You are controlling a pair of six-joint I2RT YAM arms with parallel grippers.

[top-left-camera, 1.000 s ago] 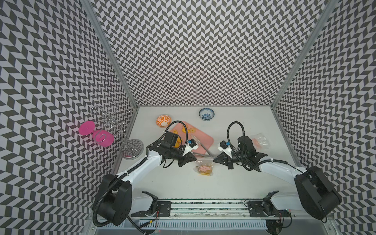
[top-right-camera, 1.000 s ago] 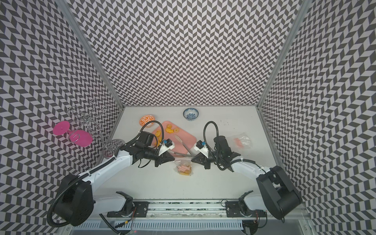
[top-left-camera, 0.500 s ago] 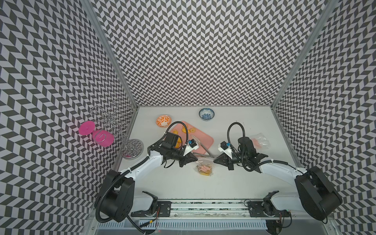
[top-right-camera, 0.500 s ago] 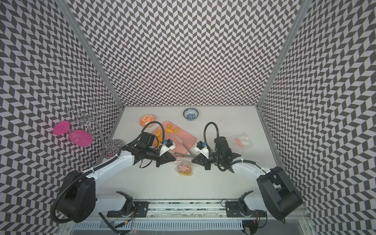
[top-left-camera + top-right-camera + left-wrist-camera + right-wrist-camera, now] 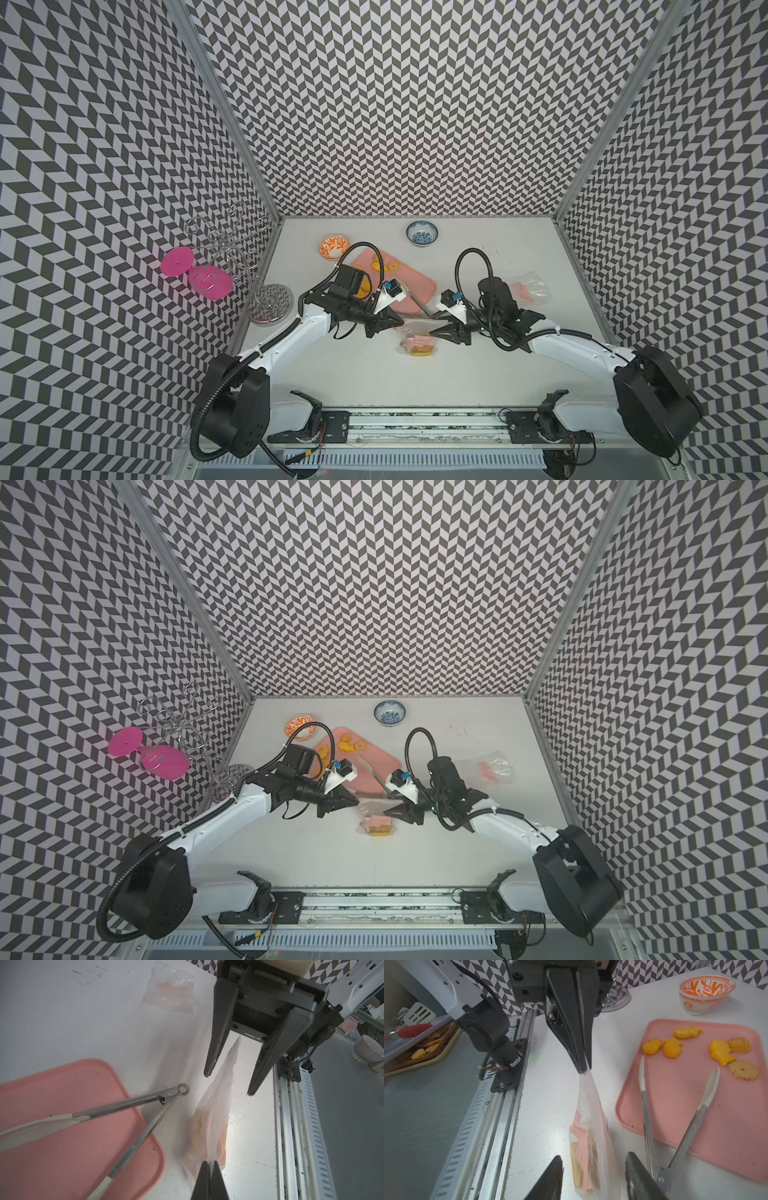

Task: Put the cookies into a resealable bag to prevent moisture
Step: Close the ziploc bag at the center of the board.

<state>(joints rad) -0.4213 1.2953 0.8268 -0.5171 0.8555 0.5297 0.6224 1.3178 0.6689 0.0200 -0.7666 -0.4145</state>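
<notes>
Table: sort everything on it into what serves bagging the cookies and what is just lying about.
For the job: cookies on the tray; bag, pinched by the left gripper; right gripper, open around it; tongs.
Lying about: orange bowl; blue bowl; second bag; wire stand with pink discs.

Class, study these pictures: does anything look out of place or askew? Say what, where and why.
The tongs lie askew across a corner of the pink tray, hinge end overhanging onto the table. Several cookies sit on the tray, outside the bag pinched by the left gripper.
</notes>
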